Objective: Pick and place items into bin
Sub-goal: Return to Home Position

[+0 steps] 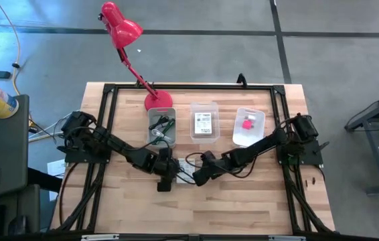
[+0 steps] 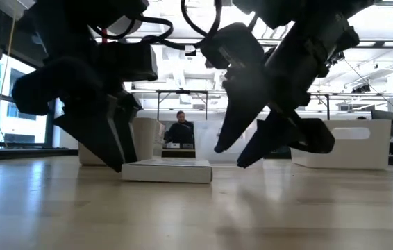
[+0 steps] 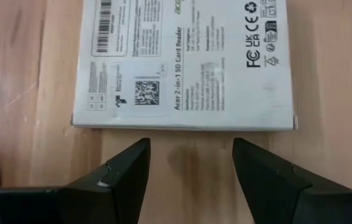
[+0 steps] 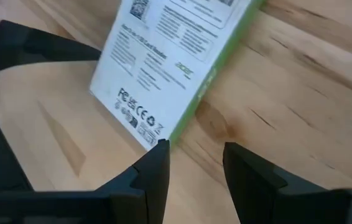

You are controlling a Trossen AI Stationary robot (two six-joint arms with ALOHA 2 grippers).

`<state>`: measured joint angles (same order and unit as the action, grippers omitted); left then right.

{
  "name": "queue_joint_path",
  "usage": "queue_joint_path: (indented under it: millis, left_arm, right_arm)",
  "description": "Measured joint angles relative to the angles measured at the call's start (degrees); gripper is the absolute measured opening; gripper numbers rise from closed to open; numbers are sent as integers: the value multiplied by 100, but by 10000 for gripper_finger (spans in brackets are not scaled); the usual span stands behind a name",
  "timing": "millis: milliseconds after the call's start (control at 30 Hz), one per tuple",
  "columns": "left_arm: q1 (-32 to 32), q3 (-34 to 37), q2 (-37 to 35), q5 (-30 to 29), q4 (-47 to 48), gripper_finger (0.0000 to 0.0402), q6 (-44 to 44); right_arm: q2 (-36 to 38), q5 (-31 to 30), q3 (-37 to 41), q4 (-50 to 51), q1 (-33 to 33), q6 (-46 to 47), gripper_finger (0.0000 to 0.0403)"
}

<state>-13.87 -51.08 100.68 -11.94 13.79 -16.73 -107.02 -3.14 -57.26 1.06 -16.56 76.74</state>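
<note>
Your left hand (image 3: 191,146) hangs low over the counter (image 3: 325,174), spread open. The card reader box (image 3: 185,62) lies flat just ahead of it, not touching. Your right hand (image 4: 196,148), also spread, has one fingertip (image 4: 156,163) right at the box's corner.

The left pincer (image 3: 191,144) and right pincer (image 4: 194,146) hem the flat card box (image 3: 182,62); the front table (image 1: 243,207) lies open.

Smooth grained wooden table (image 1: 243,201), white printed cardboard box (image 3: 185,62), clear plastic bins (image 1: 204,104), glossy red lamp (image 1: 122,30)
</note>
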Motion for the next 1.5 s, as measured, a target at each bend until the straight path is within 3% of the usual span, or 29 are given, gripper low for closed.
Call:
queue_joint_path:
  millis: [433,667,800,1500]
  left_arm:
    - [-9,-1,-2,38,-103,216,140]
    - [-50,-3,-4,40,-191,216,151]
    - [-87,-3,-4,31,-196,216,199]
    - [-77,-34,-13,-177,-429,216,197]
  right_arm:
    - [2,-12,86,-424,78,55,139]
    - [9,-426,1441,-3226,-155,1026,139]
    - [71,-644,1867,-3993,-203,1187,139]
    - [85,-682,1847,-3402,-74,1152,139]
